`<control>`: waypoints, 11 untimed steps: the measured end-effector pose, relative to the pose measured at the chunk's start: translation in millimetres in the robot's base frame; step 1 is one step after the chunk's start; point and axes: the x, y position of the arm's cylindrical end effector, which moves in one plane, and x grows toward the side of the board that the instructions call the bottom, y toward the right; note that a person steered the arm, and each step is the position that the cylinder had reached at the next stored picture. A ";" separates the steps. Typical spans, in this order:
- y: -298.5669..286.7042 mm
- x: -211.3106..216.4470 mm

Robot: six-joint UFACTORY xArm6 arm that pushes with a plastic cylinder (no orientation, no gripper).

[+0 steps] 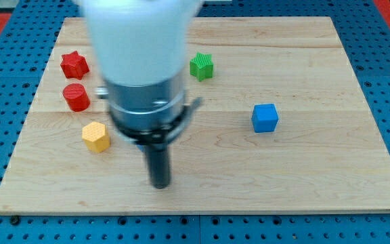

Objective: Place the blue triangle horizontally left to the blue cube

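The blue cube (265, 117) sits on the wooden board (303, 61) at the view's right of centre. Only a bit of the blue triangle shows, just behind my tip; the arm's body covers the middle of the board and hides the rest. My tip (160, 183) rests on the board near the view's bottom, left of centre, well to the left of the blue cube and to the lower right of the yellow block. It touches no block.
A red star-shaped block (74, 64) and a red cylinder (76, 97) lie at the view's left. A yellow hexagonal block (95, 136) lies below them. A green block (201, 66) lies near the top centre. The board's edges border a blue pegboard.
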 end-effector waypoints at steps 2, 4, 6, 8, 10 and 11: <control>-83.6 -35.4; -24.8 -86.1; 18.9 -75.3; 45.6 -59.4; 71.3 -95.3; 62.1 -53.2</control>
